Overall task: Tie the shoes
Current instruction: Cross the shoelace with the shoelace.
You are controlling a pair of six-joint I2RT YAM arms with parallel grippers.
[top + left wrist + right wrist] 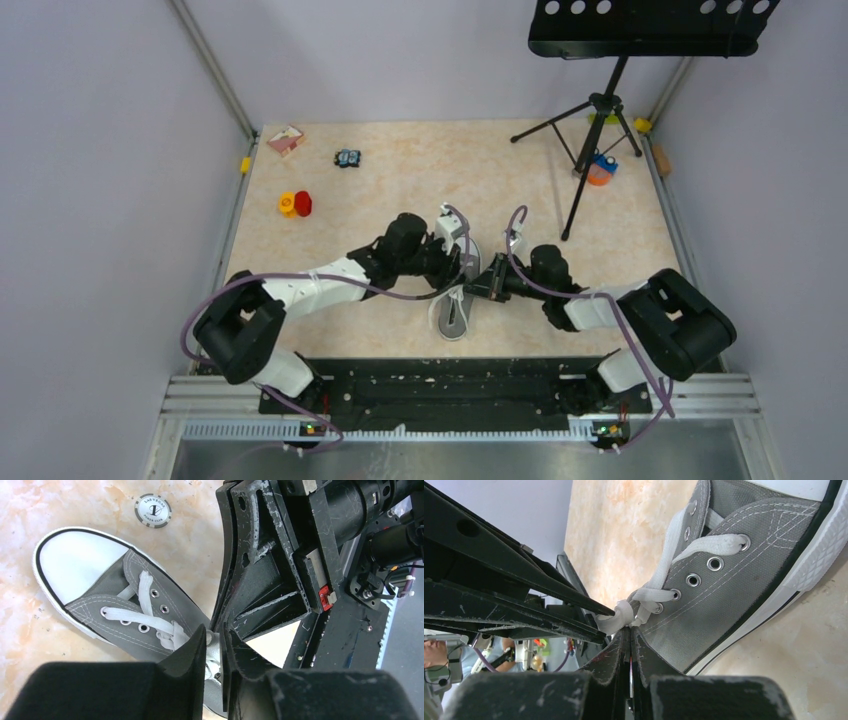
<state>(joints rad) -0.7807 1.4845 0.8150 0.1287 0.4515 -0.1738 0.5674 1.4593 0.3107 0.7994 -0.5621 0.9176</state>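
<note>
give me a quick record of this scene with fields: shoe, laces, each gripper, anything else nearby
shoe: grey sneaker on the table, between the two grippers
laces: white laces threaded through the eyelets, no finished bow in view
right gripper: right gripper shut, pinching a lace at its tips beside the upper eyelets
left gripper: left gripper over the lacing, jaws narrowly apart around something white; grip unclear
nearby: poker chip on the table beside the front of the shoe
</note>
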